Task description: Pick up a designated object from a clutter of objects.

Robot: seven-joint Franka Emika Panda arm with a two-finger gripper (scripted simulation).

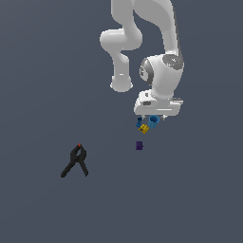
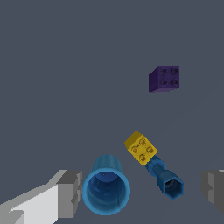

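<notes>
Wrist view is showing the gripper (image 2: 142, 194) hanging open, one finger (image 2: 70, 194) just beside the blue cup (image 2: 106, 186) and the other well off past the dark-blue bolt-like piece (image 2: 168, 181). The cup is standing upright with its mouth toward the camera, nearest of the clutter, and the yellow studded brick (image 2: 140, 148) is touching the dark-blue piece just beside the cup. As I judge it, closing from here risks catching brick or bolt too, so centring the fingers on the cup alone is what matters before descending.

Only the exterior view is showing the black spring clamp (image 1: 75, 161), well apart from the cup (image 1: 154, 121). It is hiding the fingers under the hand, while the wrist view is resolving the purple brick (image 2: 164, 78) and its studs.
</notes>
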